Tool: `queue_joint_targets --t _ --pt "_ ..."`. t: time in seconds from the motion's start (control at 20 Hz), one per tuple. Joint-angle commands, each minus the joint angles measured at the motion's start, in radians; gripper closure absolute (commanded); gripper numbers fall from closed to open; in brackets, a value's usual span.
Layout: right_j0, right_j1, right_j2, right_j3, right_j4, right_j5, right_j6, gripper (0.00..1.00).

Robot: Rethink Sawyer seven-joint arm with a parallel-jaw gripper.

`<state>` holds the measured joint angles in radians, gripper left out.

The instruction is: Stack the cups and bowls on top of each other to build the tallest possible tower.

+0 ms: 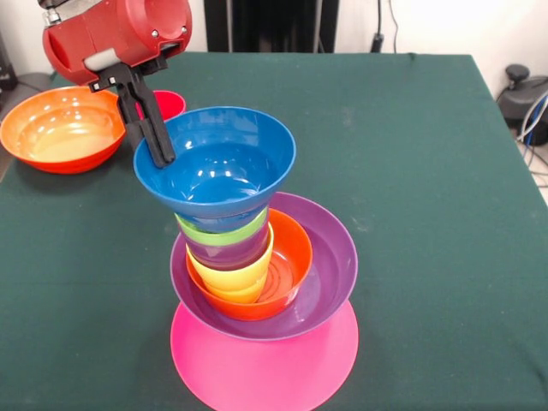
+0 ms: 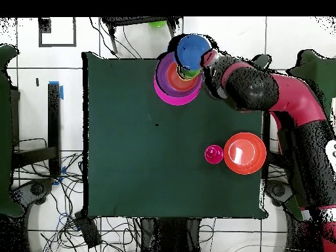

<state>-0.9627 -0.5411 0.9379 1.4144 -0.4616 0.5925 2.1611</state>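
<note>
The tower stands near the table's front edge: an upturned pink bowl [image 1: 265,364] at the base, then a purple bowl [image 1: 330,274], a small orange bowl [image 1: 294,261], a yellow cup [image 1: 233,280], a purple cup [image 1: 229,253] and a light green cup [image 1: 221,233]. A blue bowl [image 1: 218,163] sits tilted on top. My gripper [image 1: 154,152] comes from the upper left, its black fingers [image 1: 158,137] pinching the blue bowl's left rim. In the overhead view the tower [image 2: 172,88] and the blue bowl [image 2: 192,51] are at the table's top edge. The light green bowl is just beyond that edge, off the table.
A large orange bowl [image 1: 62,128] sits upright at the far left, with the red cup [image 1: 169,103] beside it, partly behind my fingers. In the overhead view the orange bowl [image 2: 245,153] and the red cup [image 2: 213,154] lie at the right. The dark green table [image 1: 411,171] has free room on its right half.
</note>
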Motion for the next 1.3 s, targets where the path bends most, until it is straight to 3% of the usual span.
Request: queue_joint_targets --t 0.05,0.75,1.3 --pt "0.01 0.003 -0.045 -0.001 -0.055 0.166 -0.291 1.0" --pt "0.003 0.0 -0.031 0.005 -0.064 0.176 -0.293 1.0" --pt "-0.013 0.03 0.004 -0.012 -0.074 0.094 -0.296 1.0"
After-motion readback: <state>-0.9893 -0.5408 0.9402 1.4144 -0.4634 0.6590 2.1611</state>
